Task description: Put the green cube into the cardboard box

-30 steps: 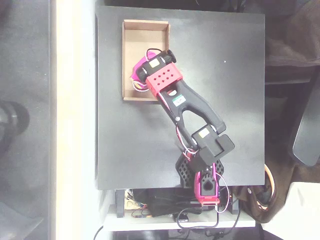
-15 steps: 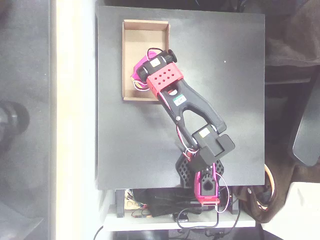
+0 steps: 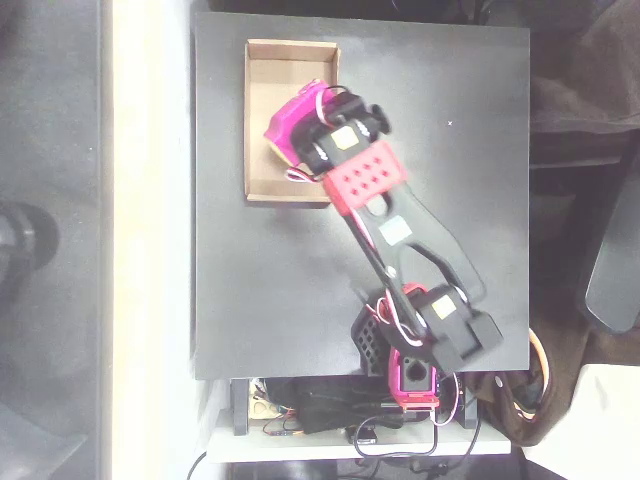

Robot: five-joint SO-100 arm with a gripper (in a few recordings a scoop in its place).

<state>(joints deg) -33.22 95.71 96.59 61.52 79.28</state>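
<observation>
**Gripper over the box, cube hidden**

Gripper (image 3: 288,135) first: my pink gripper hangs over the cardboard box (image 3: 262,70), above the lower half of it in the overhead view. My red and black arm (image 3: 400,225) reaches up to it from my base at the bottom edge of the black table (image 3: 270,290).

I cannot tell if my gripper is apart or together. The camera looks straight down on its pink back, and the fingertips are tucked under it.

I cannot see the green cube. It may be sitting in my gripper, or lying in the box right under it, where my own body blocks the camera. No green shows on the bare part of the table, and the top part of the box looks bare too.

The box lies flat near the top left corner of the table, with its open side up. I think that is why I hold my gripper above it: a cube let go from here should drop inside the low walls and not roll away.

I think the task is close to its end, or just finished.
</observation>
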